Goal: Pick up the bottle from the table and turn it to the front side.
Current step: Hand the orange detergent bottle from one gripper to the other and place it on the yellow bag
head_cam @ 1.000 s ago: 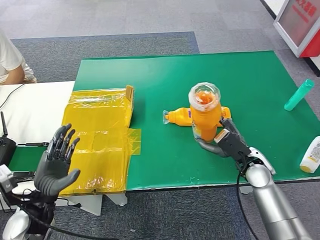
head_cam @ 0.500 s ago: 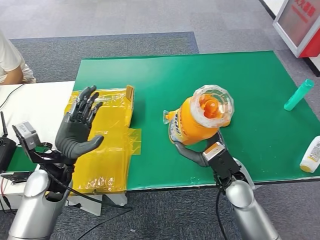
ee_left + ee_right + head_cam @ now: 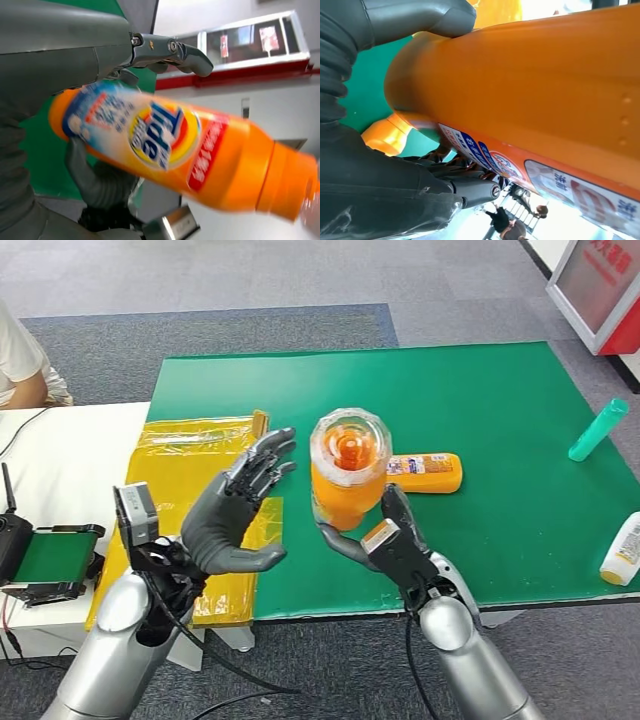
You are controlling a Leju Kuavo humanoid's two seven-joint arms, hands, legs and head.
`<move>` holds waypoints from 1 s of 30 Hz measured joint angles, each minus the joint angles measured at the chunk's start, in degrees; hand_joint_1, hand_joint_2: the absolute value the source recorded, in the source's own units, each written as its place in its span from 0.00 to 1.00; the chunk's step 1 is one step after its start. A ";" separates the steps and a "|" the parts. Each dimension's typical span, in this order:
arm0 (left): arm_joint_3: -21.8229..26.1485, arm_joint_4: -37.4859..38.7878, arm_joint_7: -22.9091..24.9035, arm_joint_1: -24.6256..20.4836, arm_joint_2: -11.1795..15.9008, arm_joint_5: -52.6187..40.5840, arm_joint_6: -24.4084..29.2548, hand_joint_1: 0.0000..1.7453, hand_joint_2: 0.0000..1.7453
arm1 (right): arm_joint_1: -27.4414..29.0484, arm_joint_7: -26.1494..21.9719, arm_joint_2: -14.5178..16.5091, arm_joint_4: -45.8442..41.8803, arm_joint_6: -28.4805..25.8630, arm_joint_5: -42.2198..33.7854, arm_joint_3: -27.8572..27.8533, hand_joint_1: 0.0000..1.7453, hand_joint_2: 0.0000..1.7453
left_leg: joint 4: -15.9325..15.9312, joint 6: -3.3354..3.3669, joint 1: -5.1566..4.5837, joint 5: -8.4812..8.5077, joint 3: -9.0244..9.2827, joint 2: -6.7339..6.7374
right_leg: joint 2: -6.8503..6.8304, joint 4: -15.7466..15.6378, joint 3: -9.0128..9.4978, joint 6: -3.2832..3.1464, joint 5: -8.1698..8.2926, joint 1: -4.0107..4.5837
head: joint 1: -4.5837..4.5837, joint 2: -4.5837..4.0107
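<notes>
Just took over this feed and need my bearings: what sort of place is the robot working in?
Probably an indoor demo or test hall: a table under a green mat, grey carpet floor, a red-and-white display stand, and detergent bottles laid out as practice items.

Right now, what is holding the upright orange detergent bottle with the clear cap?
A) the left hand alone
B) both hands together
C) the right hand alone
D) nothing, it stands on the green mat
C: the right hand grips the orange detergent bottle from below, lifted off the green mat, while the left hand is spread open beside it with a visible gap.
</notes>
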 joint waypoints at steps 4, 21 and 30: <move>-2.95 0.00 1.16 -1.67 -0.59 -5.36 2.15 0.00 1.00 | -1.21 0.96 0.74 1.89 -0.85 0.89 1.11 1.00 1.00 | 0.00 0.01 0.00 0.01 0.00 0.00 | 0.00 0.00 0.01 0.01 0.01 -0.01 | 0.00 0.00; -6.45 -0.20 1.13 -6.36 -3.56 -28.14 11.46 0.12 1.00 | -3.37 2.77 1.75 2.96 -3.22 2.43 4.48 1.00 1.00 | 0.00 -0.03 0.00 0.06 -0.01 0.00 | 0.00 0.00 -0.03 0.01 0.02 0.00 | 0.00 0.00; -6.08 -0.17 1.43 -6.29 -3.70 -27.93 11.59 1.00 1.00 | -3.96 3.35 1.73 2.51 -3.51 2.49 4.74 1.00 1.00 | 0.00 -0.04 0.00 0.06 -0.02 0.00 | 0.00 0.00 -0.03 0.01 0.02 0.00 | 0.01 0.00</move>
